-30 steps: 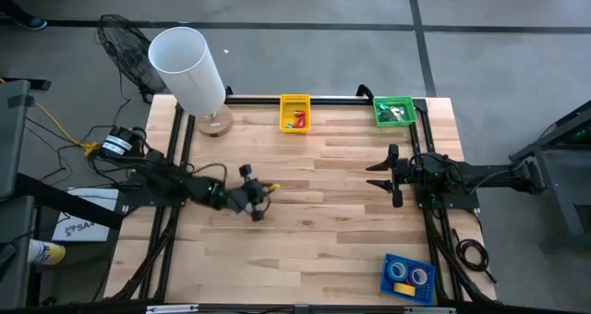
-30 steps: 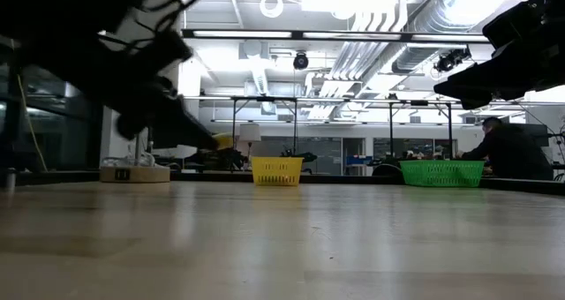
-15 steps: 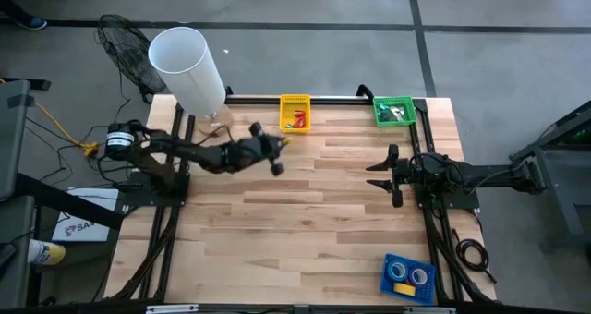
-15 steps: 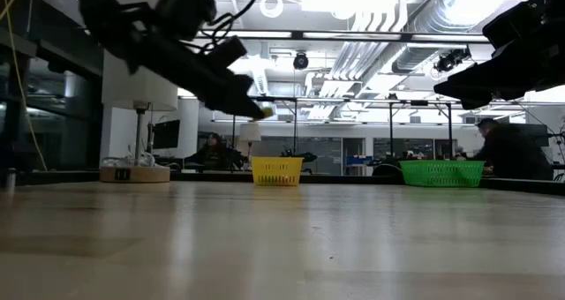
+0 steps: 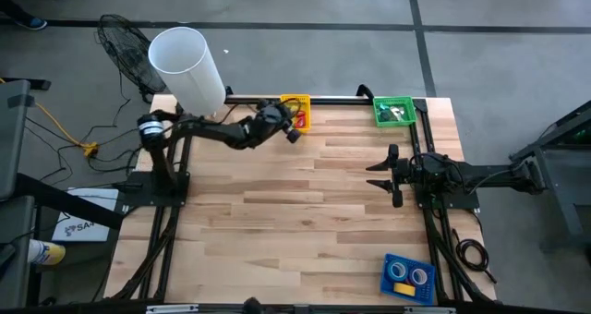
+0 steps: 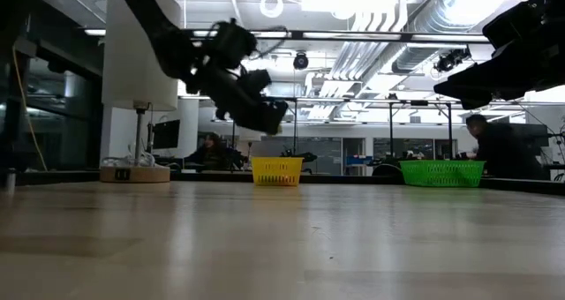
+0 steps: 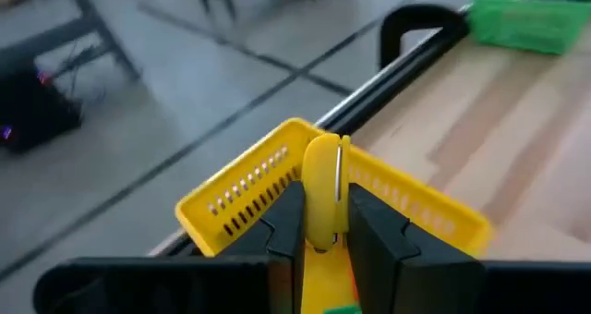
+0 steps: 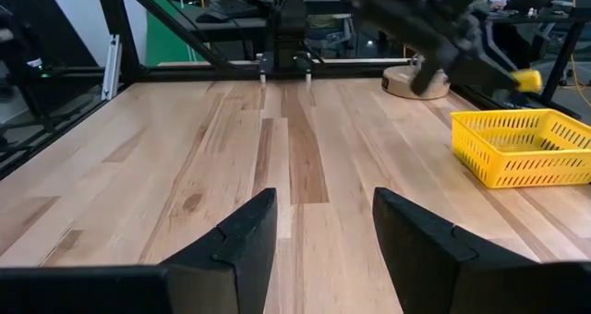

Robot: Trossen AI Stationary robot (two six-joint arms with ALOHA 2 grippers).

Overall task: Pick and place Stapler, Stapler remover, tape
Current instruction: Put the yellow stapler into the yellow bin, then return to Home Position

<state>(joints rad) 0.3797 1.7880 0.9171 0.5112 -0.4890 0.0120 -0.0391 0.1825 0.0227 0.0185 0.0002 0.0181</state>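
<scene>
Having swung left tool [image 7: 323, 223], yellow piece [image 7: 323, 189] pinched, over yellow basket [image 7: 242, 196]

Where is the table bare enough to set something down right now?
The wood from the yellow basket down to the blue tray is bare. The far edge is crowded: left end effector holding a yellow piece there, green basket nearby.

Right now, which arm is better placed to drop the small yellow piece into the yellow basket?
Left. The left gripper is shut on the small yellow piece at the yellow slotted plastic basket; the right gripper waits open, mid-table near the right edge.
</scene>
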